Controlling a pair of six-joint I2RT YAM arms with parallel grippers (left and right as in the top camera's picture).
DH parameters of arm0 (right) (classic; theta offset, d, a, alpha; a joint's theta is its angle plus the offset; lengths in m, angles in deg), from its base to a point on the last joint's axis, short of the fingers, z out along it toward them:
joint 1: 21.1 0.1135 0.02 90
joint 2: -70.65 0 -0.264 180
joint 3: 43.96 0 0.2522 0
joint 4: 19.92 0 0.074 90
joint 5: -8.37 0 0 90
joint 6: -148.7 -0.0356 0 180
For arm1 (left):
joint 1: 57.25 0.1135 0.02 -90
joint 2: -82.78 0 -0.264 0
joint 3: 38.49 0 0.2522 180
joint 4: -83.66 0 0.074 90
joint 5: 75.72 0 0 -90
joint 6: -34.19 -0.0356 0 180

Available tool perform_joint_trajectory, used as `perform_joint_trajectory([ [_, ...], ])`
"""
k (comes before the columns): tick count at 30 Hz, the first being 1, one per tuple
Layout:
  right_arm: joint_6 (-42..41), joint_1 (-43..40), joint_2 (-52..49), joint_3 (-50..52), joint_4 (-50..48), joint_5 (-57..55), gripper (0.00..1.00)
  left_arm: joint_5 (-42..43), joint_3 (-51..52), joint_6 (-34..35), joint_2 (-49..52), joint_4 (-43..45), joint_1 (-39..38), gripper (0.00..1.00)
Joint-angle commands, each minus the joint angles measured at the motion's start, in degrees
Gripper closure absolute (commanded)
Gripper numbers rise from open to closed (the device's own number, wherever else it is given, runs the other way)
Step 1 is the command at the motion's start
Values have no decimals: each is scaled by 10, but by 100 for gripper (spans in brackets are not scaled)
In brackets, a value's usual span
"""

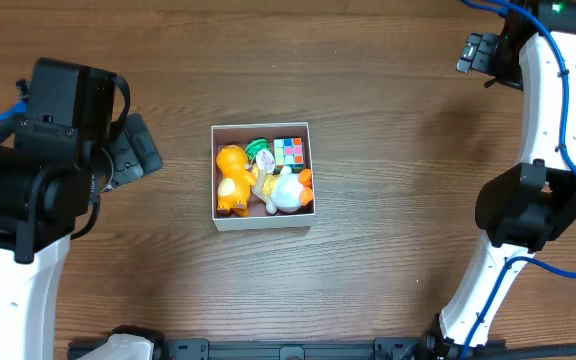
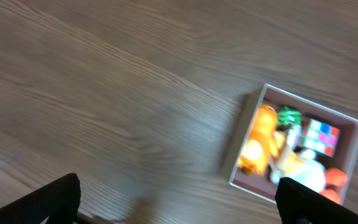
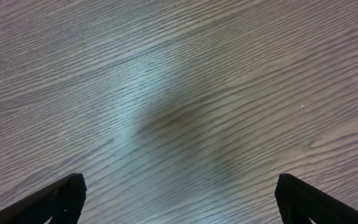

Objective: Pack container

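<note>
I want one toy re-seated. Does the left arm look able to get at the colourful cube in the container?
Probably yes: left gripper open, nothing between it and the container, cube uncovered from above.

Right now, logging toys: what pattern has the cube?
The cube has multicoloured squares; clearest overhead.

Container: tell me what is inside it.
The container holds an orange toy animal, a green item, a multicoloured cube and a white toy. They cover most of the floor; anything beneath is hidden.
</note>
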Motion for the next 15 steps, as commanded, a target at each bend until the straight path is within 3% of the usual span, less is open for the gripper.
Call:
perform_joint_trajectory([
  [1,-5,-1,14,3,-3,-8,0,73,2,7,4,28,3,0],
  [3,-5,-1,14,3,-3,-8,0,73,3,-17,4,62,2,0],
  [7,-4,-1,14,3,-3,-8,0,73,70,-296,4,246,2,0],
  [15,-5,-1,14,3,-3,-8,0,94,278,-325,-28,514,3,0],
])
